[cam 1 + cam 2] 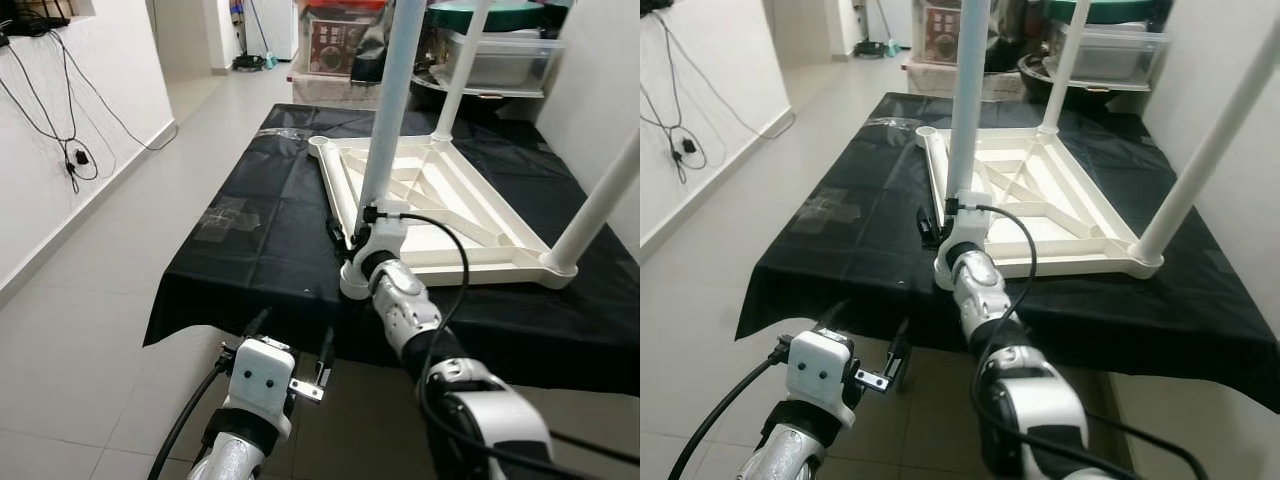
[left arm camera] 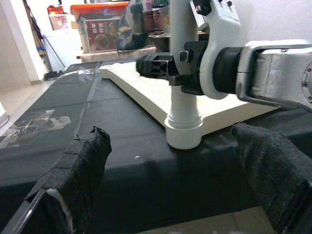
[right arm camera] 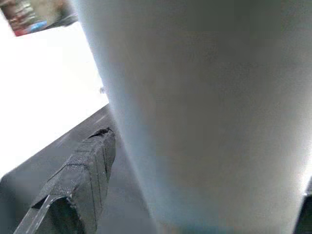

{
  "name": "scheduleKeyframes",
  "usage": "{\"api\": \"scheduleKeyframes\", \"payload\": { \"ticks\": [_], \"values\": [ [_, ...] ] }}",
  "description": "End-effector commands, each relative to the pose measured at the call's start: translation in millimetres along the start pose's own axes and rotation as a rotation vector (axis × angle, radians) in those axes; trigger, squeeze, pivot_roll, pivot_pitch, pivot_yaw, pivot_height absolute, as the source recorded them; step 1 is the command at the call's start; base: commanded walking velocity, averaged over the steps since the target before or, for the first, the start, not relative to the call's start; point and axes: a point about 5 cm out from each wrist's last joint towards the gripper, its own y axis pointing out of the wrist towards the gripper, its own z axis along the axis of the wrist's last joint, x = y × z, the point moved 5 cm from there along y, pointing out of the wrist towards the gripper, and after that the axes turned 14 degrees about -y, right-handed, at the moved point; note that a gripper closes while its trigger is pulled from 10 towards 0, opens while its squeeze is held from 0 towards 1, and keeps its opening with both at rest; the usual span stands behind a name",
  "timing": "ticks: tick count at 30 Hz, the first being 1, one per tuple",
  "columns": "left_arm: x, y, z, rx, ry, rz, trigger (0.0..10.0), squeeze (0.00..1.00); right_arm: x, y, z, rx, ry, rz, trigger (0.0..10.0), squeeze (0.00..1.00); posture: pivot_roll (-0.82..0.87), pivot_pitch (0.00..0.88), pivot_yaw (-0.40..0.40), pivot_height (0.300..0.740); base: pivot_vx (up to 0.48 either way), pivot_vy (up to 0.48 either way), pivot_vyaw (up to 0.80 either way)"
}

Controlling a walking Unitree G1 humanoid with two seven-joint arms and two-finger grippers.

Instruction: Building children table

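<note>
Fingers of the left gripper (image 2: 170, 180) are spread wide w/ nothing between them; black tape-wrapped pads (image 2: 80, 175) frame the scene ahead. That gripper hovers off the near edge of the black cloth (image 1: 250, 240), above tabletop level, aimed at the table leg's base. Prob. parked there as a standby, ready to steady the work if needed.

Moving right: a white children's table (image 1: 440, 215) lies upside down on the cloth, ribbed underside facing up so the corner sockets are reachable. Near-left corner socket (image 2: 184, 131) holds an upright leg (image 1: 385, 130), pale tube rising out of frame. The right gripper (image 1: 352, 240) is clamped round this leg just above the socket, fingers closed on the tube; the right wrist view is nearly all pale tube, one taped finger (image 3: 80, 180) beside it. Grip low down likely gives best control for pressing or twisting the leg home.

Further right, two more legs stand seated: one at the far corner (image 1: 455, 85), one at the near-right corner (image 1: 600, 200). Far-left corner socket (image 1: 319, 143) is open, no leg yet. Judging by this, approx. three of four legs are placed; whether the held one is fully seated can't be told.
</note>
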Motion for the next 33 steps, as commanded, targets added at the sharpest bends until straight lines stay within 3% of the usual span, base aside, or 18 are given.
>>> {"api": "scheduleKeyframes", "payload": {
  "ticks": [1,4,5,6,9,13,18,19,23,24,25,26,28,30,33],
  "values": [
    [1.3,0.3,-4,-0.008,-0.009,-0.001,10.0,0.0,-34.2,4.4,3,-0.003,-0.011,0.231,10.0,0.0,0.09,0.047,-0.039,0.74,0.0,0.0,0.0],
    [1.2,0.2,-4,-0.008,-0.008,-0.001,10.0,0.0,-42.4,3.6,7,0.006,-0.022,0.331,10.0,0.0,0.09,0.047,-0.039,0.74,0.0,0.0,0.0],
    [1.3,-0.5,-4,-0.01,-0.009,-0.001,10.0,0.0,-59.1,0.8,16,0.014,-0.017,0.508,10.0,0.0,0.1,0.05,-0.036,0.74,0.0,0.0,0.0],
    [1.3,-0.5,-4,-0.01,-0.009,-0.001,10.0,0.0,-59.1,0.8,16,0.014,-0.017,0.508,10.0,0.0,0.1,0.05,-0.036,0.74,0.0,0.0,0.0],
    [1.5,-0.3,-5,-0.014,-0.008,-0.003,10.0,0.0,-79.5,-10.7,14,-0.004,-0.041,0.738,10.0,0.0,0.1,0.05,-0.036,0.74,0.0,0.0,0.0],
    [1.8,-1.0,-4,-0.015,-0.006,0.0,10.0,0.0,-92.5,-21.4,6,-0.04,-0.045,0.882,10.0,0.0,0.15,0.057,-0.047,0.74,0.0,0.0,0.0],
    [2.9,-2.3,-4,-0.014,-0.009,0.002,10.0,0.0,-97.5,-20.5,6,-0.039,-0.061,0.896,10.0,0.0,0.14,0.059,-0.051,0.74,0.0,0.0,0.0],
    [3.1,-2.6,-4,-0.015,-0.009,0.002,10.0,0.0,-94.0,-11.9,9,-0.022,-0.078,0.801,0.0,0.0,0.14,0.058,-0.05,0.74,0.0,0.0,0.0],
    [3.5,-3.1,-5,-0.017,-0.011,0.003,10.0,0.0,-75.0,6.5,12,-0.023,-0.099,0.529,0.0,0.0,0.14,0.059,-0.049,0.74,0.0,0.0,0.0],
    [3.5,-3.1,-5,-0.017,-0.011,0.003,10.0,0.0,-75.0,6.5,12,-0.023,-0.099,0.529,0.0,0.0,0.14,0.059,-0.049,0.74,0.0,0.0,0.0],
    [3.6,-3.1,-5,-0.018,-0.012,0.003,10.0,0.0,-61.6,10.8,10,-0.041,-0.098,0.406,0.0,0.0,0.14,0.059,-0.049,0.74,0.0,0.0,0.0],
    [3.6,-3.1,-5,-0.018,-0.012,0.004,10.0,0.0,-59.5,11.0,9,-0.043,-0.096,0.391,0.0,0.0,0.14,0.059,-0.049,0.74,0.0,0.0,0.0],
    [3.2,-3.1,-6,-0.019,-0.012,0.003,10.0,0.0,-43.2,12.6,1,-0.081,-0.099,0.243,0.0,0.0,0.13,0.049,-0.049,0.74,0.0,0.0,0.0],
    [2.9,-3.0,-7,-0.021,-0.012,0.002,10.0,0.0,-19.4,11.5,-7,-0.118,-0.107,0.031,0.0,0.0,0.13,0.047,-0.05,0.74,0.0,0.0,0.0],
    [2.9,-2.9,-7,-0.021,-0.012,0.001,10.0,0.0,-11.8,10.2,-9,-0.128,-0.107,-0.034,0.0,0.0,0.13,0.047,-0.05,0.74,0.0,0.0,0.0]
  ]
}}
